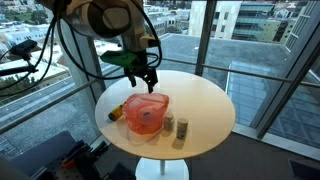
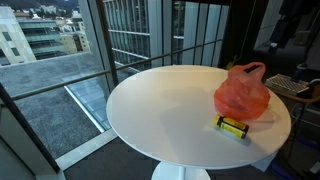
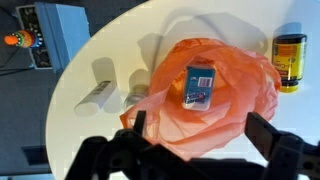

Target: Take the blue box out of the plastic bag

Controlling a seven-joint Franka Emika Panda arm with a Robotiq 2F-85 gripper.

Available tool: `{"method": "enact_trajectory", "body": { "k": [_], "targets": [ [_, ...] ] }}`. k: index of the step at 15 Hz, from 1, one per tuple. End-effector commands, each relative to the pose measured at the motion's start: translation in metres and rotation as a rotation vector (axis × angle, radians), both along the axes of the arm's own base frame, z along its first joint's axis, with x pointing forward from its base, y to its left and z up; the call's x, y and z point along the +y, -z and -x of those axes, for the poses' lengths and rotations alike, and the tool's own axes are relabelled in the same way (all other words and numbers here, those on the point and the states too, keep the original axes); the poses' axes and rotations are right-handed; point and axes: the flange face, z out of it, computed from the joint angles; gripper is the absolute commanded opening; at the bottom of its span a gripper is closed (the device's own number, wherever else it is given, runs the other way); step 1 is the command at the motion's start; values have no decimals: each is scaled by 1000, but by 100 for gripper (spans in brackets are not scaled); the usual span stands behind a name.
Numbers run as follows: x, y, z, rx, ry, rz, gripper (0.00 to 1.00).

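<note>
Currently the gripper (image 3: 200, 122) hangs wide open above the orange bag (image 3: 235, 110), holding nothing. The blue box (image 3: 200, 85) lies inside the bag, centre of the wrist view. A yellow bottle (image 3: 288, 60) lies at upper right on the table (image 3: 120, 40), near the bag.

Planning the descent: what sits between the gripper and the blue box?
In the wrist view, only the crumpled orange plastic bag lies between the open gripper and the blue box.
</note>
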Motion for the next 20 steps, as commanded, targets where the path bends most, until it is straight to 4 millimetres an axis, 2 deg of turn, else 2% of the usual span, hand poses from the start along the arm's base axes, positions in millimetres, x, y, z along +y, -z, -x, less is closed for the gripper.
{"method": "enact_trajectory", "body": {
  "k": [1,6,9,14,20],
  "targets": [
    [-2,17,2,-7,67,-47,100],
    [-1,18,2,2,46,-46,100],
    [7,26,-6,-34,43,-93,100],
    [17,50,-15,-39,35,-155,100],
    [17,87,-20,-9,-18,-183,100]
  ]
}}
